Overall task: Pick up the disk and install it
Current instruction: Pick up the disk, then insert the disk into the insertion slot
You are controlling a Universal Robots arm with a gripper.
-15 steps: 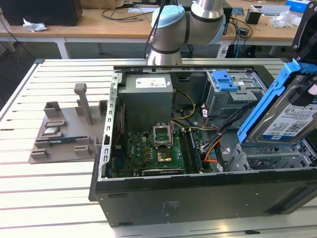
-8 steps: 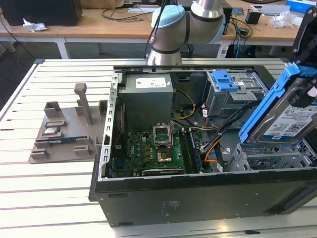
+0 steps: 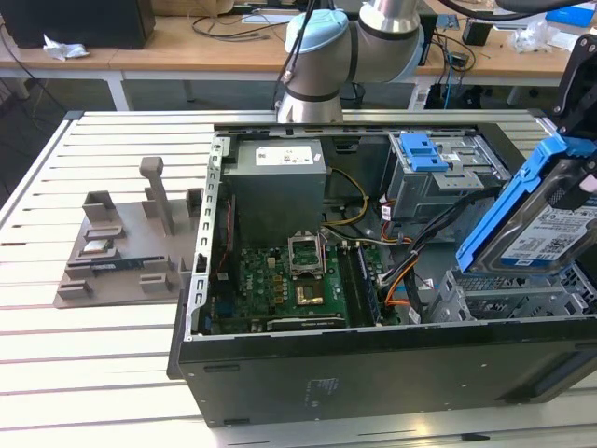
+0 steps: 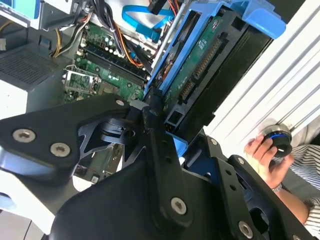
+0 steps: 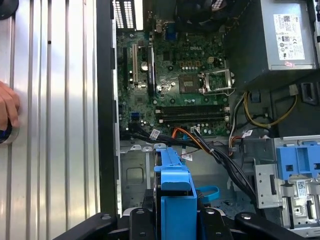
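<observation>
My gripper (image 3: pixel 580 168) is shut on the disk (image 3: pixel 536 224), a silver hard drive with a white-and-blue label and blue carrier rails. In the exterior view the disk hangs tilted, on edge, at the right, just above the open grey drive cage (image 3: pixel 522 299) in the front corner of the opened computer case (image 3: pixel 373 364). In the second wrist view the disk (image 4: pixel 200 70) shows its circuit-board side between the black fingers (image 4: pixel 155 125). In the first wrist view its blue rail (image 5: pixel 175 185) stands over the cage floor (image 5: pixel 135 175), with the gripper (image 5: pixel 175 222) on both sides of it.
A second drive cage carrying a blue bracket (image 3: pixel 422 149) sits at the case's back right. Cables (image 3: pixel 410 252), the motherboard (image 3: pixel 289 280) and the power supply (image 3: pixel 278 187) lie inside. A grey fixture (image 3: pixel 121 252) stands on the slatted table. A person's hand (image 4: pixel 262 150) rests beside the case.
</observation>
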